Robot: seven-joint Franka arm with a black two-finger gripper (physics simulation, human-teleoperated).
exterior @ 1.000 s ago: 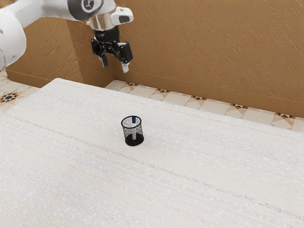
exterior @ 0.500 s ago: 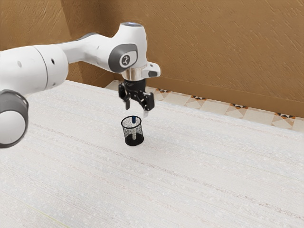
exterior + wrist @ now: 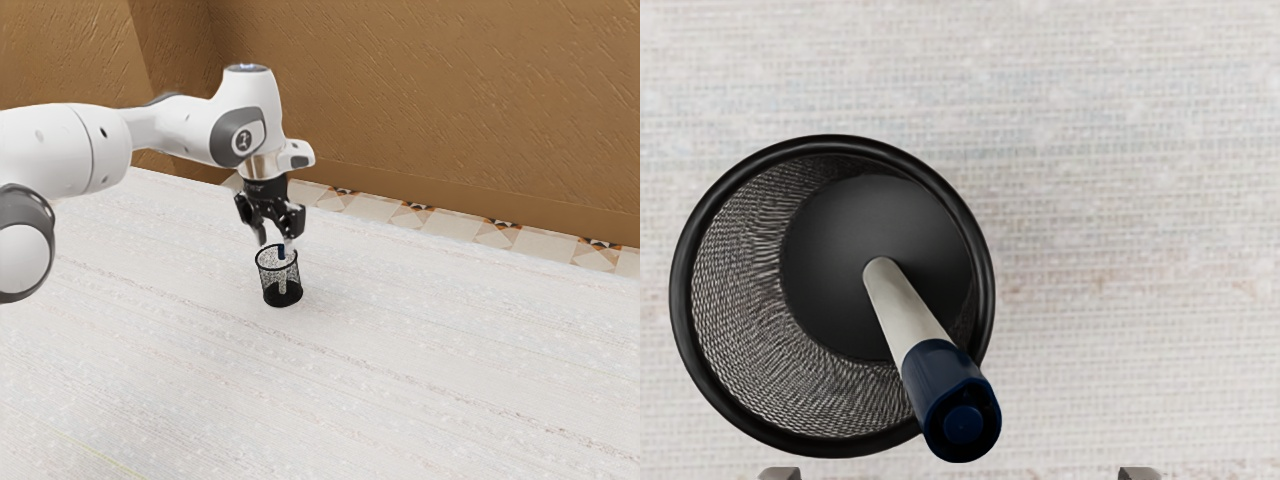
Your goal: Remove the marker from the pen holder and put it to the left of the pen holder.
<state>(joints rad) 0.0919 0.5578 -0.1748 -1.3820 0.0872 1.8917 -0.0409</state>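
Observation:
My gripper [image 3: 276, 243] is open and points down just above the rim of the pen holder, its fingers apart around the marker's top. The black mesh pen holder [image 3: 282, 296] stands upright on the table. Inside it the marker [image 3: 282, 252], white with a blue cap, leans against the rim. Seen from the wrist, the pen holder [image 3: 880, 220] has the marker [image 3: 940, 385] rising from its floor, blue cap over the rim. The gripper [image 3: 960, 474] shows its two fingertips at the lower edge, wide apart, the cap close to the space between them.
A white, textured tabletop [image 3: 400, 350] surrounds the pen holder on all sides. Behind the table's far edge lie a patterned tile floor [image 3: 460, 222] and a brown wall [image 3: 440, 100].
The arm has swung out over the table, from the exterior view's upper left, and my gripper has come down to just above the pen holder. Pen holder and marker stand as before.

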